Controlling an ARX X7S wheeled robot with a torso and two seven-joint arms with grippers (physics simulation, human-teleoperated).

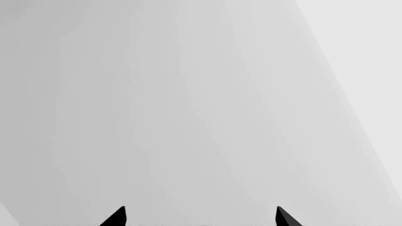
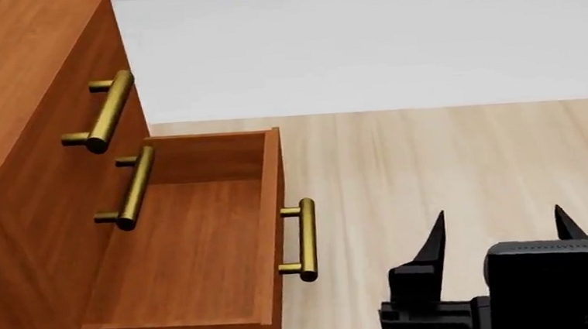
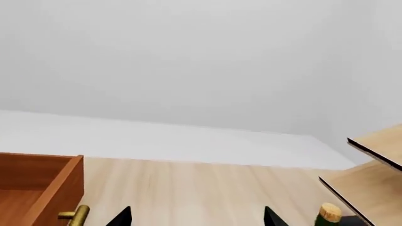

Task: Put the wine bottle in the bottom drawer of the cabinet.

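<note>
The reddish-brown cabinet (image 2: 19,83) fills the left of the head view. Its bottom drawer (image 2: 273,181) is pulled out and holds nothing; the brass handle (image 2: 305,240) faces my right gripper (image 2: 500,226), which stands open and empty just to the drawer's right above the floor. In the right wrist view that gripper (image 3: 197,217) is open, the drawer's corner (image 3: 60,181) is on one side, and only the tan cork top of the wine bottle (image 3: 329,213) shows on the other. My left gripper (image 1: 201,216) is open and faces a plain grey wall.
Two upper drawers with brass handles (image 2: 104,112) are shut. A light wood rack (image 3: 367,176) stands beside the bottle. Light wooden floor (image 2: 449,161) stretches to a white wall behind.
</note>
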